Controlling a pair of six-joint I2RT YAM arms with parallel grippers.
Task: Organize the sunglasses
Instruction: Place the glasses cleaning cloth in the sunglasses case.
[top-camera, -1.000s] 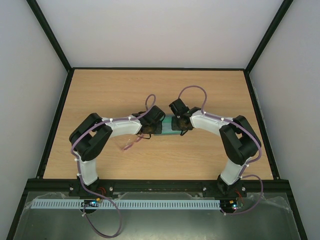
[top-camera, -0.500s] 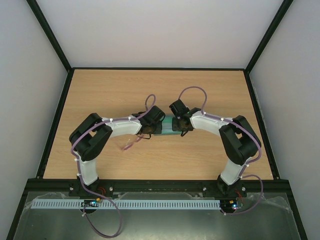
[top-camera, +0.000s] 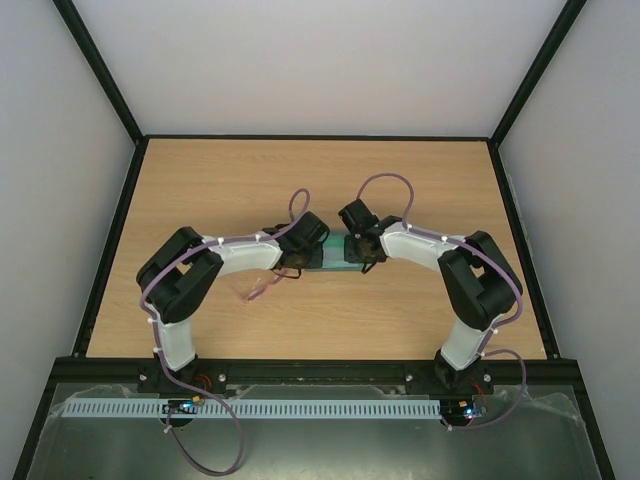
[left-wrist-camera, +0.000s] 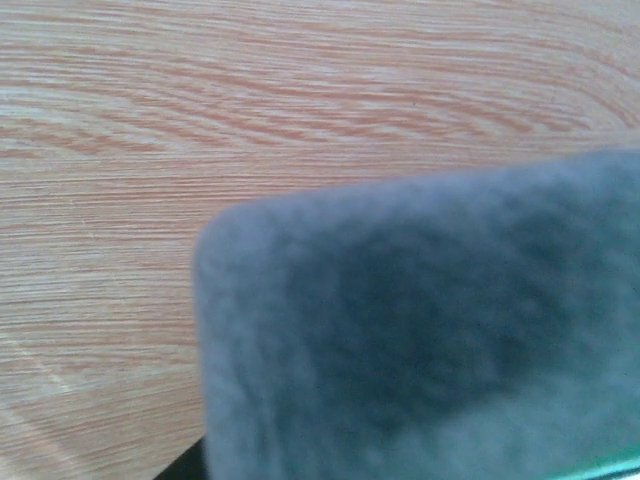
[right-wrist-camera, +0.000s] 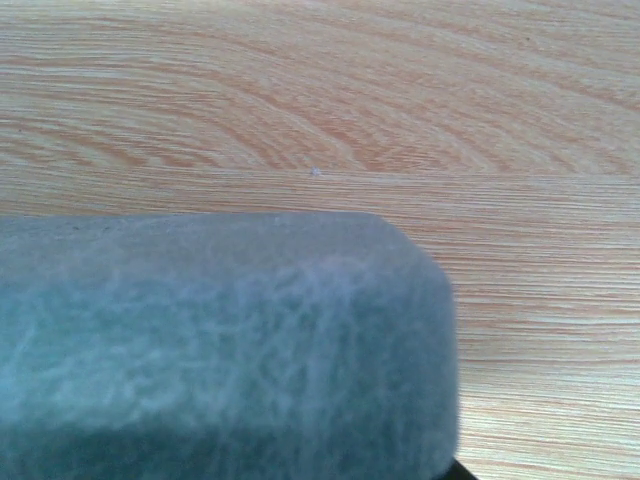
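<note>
The sunglasses (top-camera: 258, 287) lie at seven o'clock of the left fingers (top-camera: 292, 265) — the nearer arm; whether either pair clenches the case (top-camera: 335, 252), I cannot tell.

The grey-blue oblong hard case (left-wrist-camera: 420, 330) is blurred and cropped in both wrist views, and from above the left gripper (top-camera: 297, 262) and right gripper (top-camera: 362, 256) cover most of it, fingertips hidden.

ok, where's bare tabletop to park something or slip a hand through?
Widest bare patch: the far half of the table, from the back rim down to the case. Also the near strip between the case and the front edge. Crowded: mid-table, where the left gripper and right gripper flank the case, sunglasses lying just near-left.
</note>
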